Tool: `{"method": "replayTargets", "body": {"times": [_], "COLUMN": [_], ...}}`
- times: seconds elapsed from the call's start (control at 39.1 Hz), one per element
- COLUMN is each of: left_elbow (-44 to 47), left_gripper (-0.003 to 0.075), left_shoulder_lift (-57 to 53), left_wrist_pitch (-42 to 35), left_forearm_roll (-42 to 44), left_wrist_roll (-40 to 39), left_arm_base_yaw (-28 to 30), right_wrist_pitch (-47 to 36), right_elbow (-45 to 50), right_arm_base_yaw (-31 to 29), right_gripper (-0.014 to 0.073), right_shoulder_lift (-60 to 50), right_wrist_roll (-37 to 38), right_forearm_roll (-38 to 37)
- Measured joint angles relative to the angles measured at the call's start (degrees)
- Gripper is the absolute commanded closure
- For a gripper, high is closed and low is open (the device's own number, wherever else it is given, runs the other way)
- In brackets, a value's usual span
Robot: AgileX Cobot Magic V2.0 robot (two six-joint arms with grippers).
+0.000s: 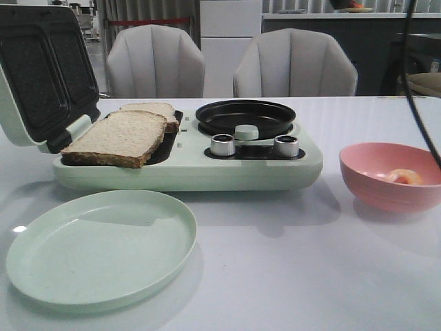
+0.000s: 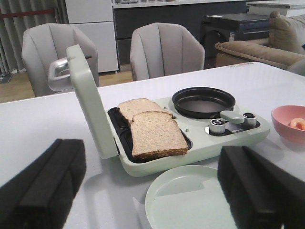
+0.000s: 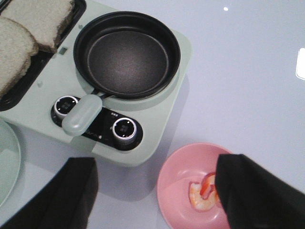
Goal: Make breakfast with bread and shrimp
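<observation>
Over the pink bowl near the table's right edge hangs the right gripper, fingers spread and empty, shrimp below awaiting pickup, bread already in the sandwich maker.

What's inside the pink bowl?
One little curled shrimp lies inside the pink bowl. In the right wrist view the right claw's finger covers part of the bowl, so that part stays hidden.
</observation>
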Motion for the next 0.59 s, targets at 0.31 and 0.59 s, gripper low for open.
{"method": "replayTargets", "body": {"times": [0.31, 0.59], "left_elbow": [0.00, 0.00], "left_gripper": [0.0102, 0.0102], "left_shoulder_lift": [0.00, 0.00], "left_wrist_pitch": [-0.67, -1.29], "left_forearm_roll": [0.00, 0.00], "left_wrist_roll": [0.00, 0.00], "left_arm_base_yaw": [0.00, 0.00], "right_wrist_pitch": [-9.24, -10.90], "right_elbow": [19.35, 32.53], "right_arm_base_yaw": [0.00, 0.00], "right_gripper": [-0.0011, -0.0011], "right_shoulder_lift": [-21.50, -41.31], "right_wrist_roll": [0.13, 0.13], "right_forearm_roll": [3.47, 4.90]}}
